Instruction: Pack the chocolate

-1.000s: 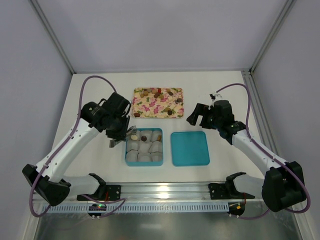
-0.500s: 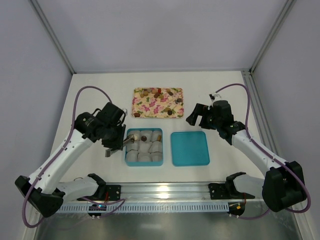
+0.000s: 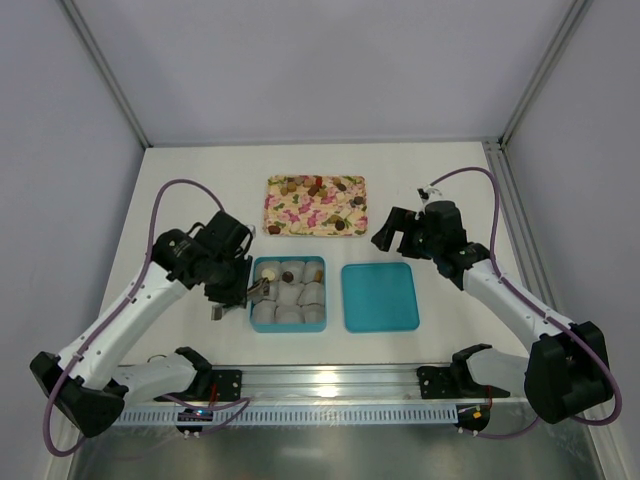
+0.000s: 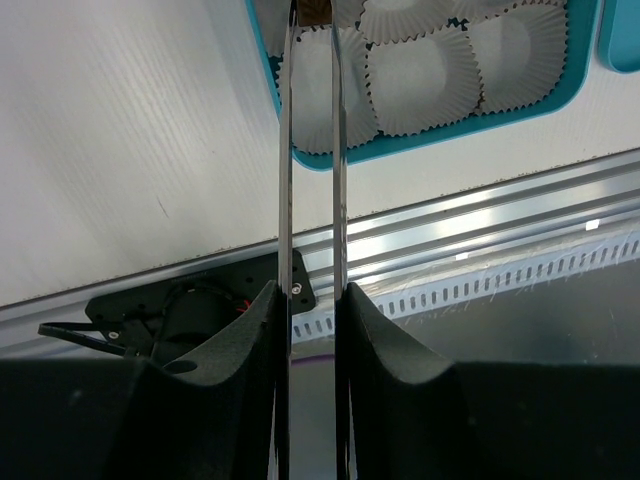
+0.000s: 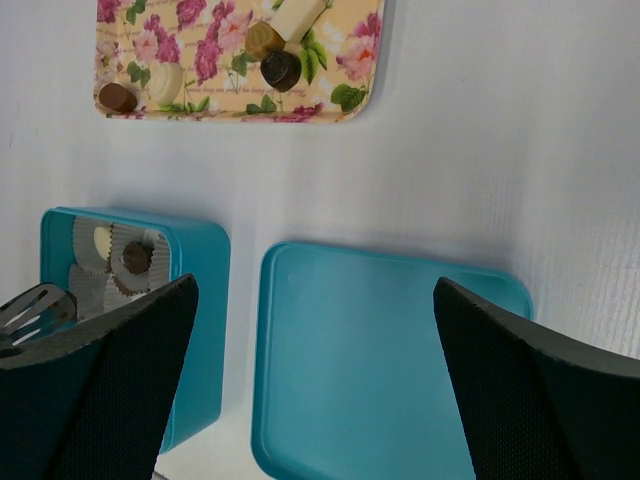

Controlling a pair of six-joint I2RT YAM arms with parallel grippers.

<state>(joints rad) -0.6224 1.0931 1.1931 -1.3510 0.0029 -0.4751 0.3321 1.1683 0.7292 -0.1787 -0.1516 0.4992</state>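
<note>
A teal box (image 3: pixel 287 293) of paper cups (image 4: pixel 420 75) sits on the desk (image 3: pixel 200 180) beside its lid (image 3: pixel 380 297), with the floral tray (image 3: pixel 300 215) behind. The left claw (image 4: pixel 310 330), bent low at the box's left edge, pinches tongs (image 4: pixel 312 150) whose tips grip a chocolate (image 4: pixel 313 12) over the cups; more lie on the tray. The right claw (image 3: pixel 392 232) hovers wide open and empty, right of the tray.

Box (image 3: pixel 288 328) mid-desk (image 3: pixel 180 180), paper cups (image 3: pixel 290 313) inside, chocolates (image 3: pixel 287 277) in its far cups. Lid (image 3: pixel 380 297) just right of box; tray (image 3: pixel 305 215) with more chocolates (image 3: pixel 313 185) behind box. Tongs (image 3: pixel 255 290) cross box's left edge.
</note>
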